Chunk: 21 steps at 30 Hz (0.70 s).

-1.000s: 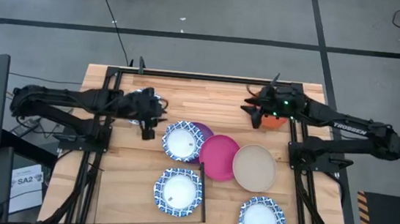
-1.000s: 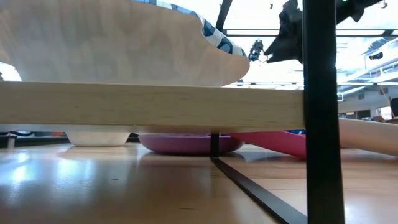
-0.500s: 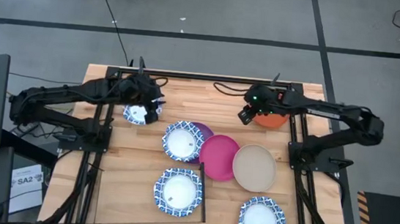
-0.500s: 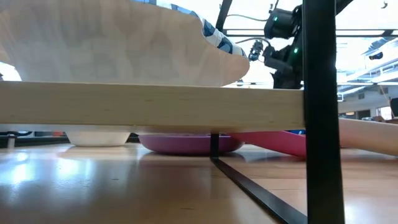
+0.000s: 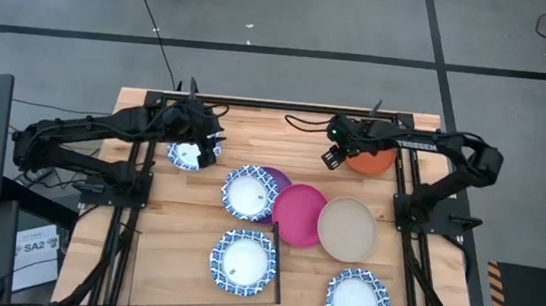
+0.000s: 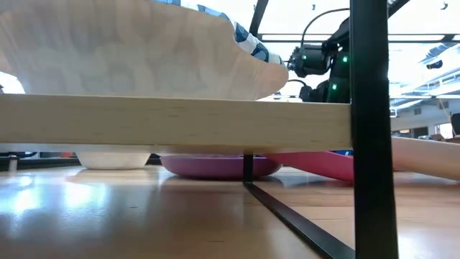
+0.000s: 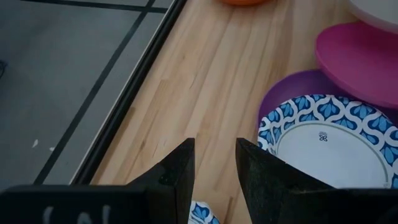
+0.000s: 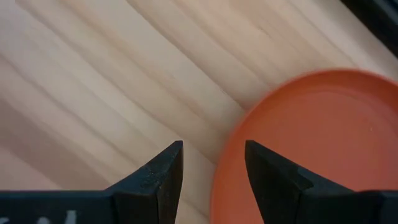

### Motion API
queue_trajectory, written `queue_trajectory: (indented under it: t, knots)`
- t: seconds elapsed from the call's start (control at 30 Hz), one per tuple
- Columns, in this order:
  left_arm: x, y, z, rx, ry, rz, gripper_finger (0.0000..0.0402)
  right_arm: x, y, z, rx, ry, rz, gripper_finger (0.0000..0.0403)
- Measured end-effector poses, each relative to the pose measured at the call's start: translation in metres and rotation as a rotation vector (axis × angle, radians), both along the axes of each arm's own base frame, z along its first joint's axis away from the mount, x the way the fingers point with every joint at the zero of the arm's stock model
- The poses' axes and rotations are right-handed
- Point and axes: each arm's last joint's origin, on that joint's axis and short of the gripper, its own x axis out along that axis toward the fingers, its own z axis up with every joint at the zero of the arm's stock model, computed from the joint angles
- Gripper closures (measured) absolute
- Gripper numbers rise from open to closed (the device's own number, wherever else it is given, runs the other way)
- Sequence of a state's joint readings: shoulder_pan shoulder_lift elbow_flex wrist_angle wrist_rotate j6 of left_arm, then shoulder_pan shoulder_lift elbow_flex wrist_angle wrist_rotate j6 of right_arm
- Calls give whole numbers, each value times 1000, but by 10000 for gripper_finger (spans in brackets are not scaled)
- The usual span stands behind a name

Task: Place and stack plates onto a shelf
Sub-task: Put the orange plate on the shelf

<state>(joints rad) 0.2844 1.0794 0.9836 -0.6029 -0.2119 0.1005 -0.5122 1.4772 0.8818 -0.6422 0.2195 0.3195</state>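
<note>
On the near desk (image 5: 172,264) edge a blue-rimmed plate (image 5: 243,262) sits on the plywood shelf (image 5: 203,272), another blue-rimmed plate (image 5: 357,302) beside it. Farther back, the left hand (image 5: 215,145), fingers apart, hangs at a small blue-patterned plate (image 5: 185,155); the right hand (image 5: 331,159), fingers parted, hovers at the orange plate (image 5: 373,161) rim.

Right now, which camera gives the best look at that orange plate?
The right wrist view: the orange plate fills much of the picture, close beyond the right gripper. The high view shows it small at the table's far right, partly under the arm. The left wrist view catches only its edge. The low view doesn't show it.
</note>
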Motion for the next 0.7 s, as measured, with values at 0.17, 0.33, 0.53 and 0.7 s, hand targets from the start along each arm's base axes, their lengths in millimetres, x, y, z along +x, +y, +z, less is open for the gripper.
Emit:
queue_trajectory:
  t: [0.17,0.33,0.53,0.7]
  knots:
    - [0,0,0,-1,-1,1,278,-1,-6,-9,18,30,-22,225]
    - [0,0,0,-1,-1,1,278,1,-10,-18,37,63,-32,225]
    - [0,0,0,-1,-1,1,278,3,-12,-34,72,121,-27,225]
    - [0,0,0,-1,-1,1,278,5,-13,-44,92,155,-26,235]
